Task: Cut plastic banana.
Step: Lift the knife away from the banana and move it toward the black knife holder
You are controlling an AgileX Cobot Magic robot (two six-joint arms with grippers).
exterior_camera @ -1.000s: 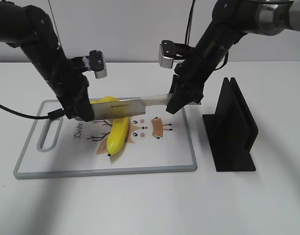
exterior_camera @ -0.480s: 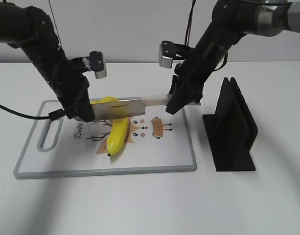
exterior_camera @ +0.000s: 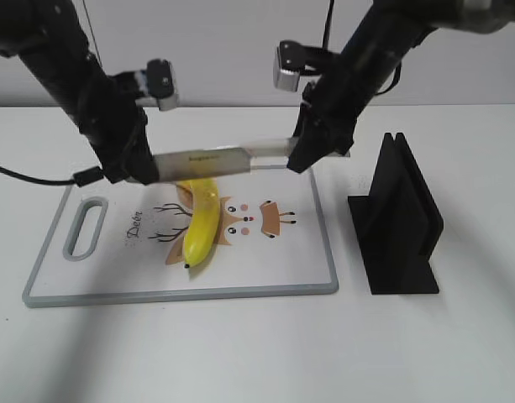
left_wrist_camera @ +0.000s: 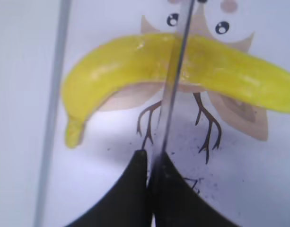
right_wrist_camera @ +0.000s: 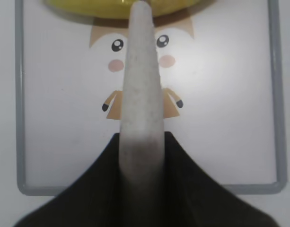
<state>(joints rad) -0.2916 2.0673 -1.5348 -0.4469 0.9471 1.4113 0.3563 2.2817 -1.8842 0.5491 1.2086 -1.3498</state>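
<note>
The plastic banana [exterior_camera: 202,227] lies whole on the white cutting board [exterior_camera: 299,252], over a cartoon print. A knife [exterior_camera: 208,159] is held level above it, clear of the banana. My left gripper [exterior_camera: 144,172] is shut on the blade's tip end. My right gripper [exterior_camera: 297,158] is shut on the knife's grey handle [right_wrist_camera: 141,90]. In the left wrist view the thin blade [left_wrist_camera: 175,80] crosses over the banana [left_wrist_camera: 121,61], gripped between my black fingers [left_wrist_camera: 135,189]. In the right wrist view the banana [right_wrist_camera: 111,7] shows at the top edge beyond the handle.
A black knife stand [exterior_camera: 400,222] sits on the white table to the right of the board. The board has a handle slot [exterior_camera: 85,227] at its left end and a grey rim [right_wrist_camera: 19,94].
Both arms have lifted the knife together; it was resting across the banana and now hangs above it. The banana has stayed in place.
</note>
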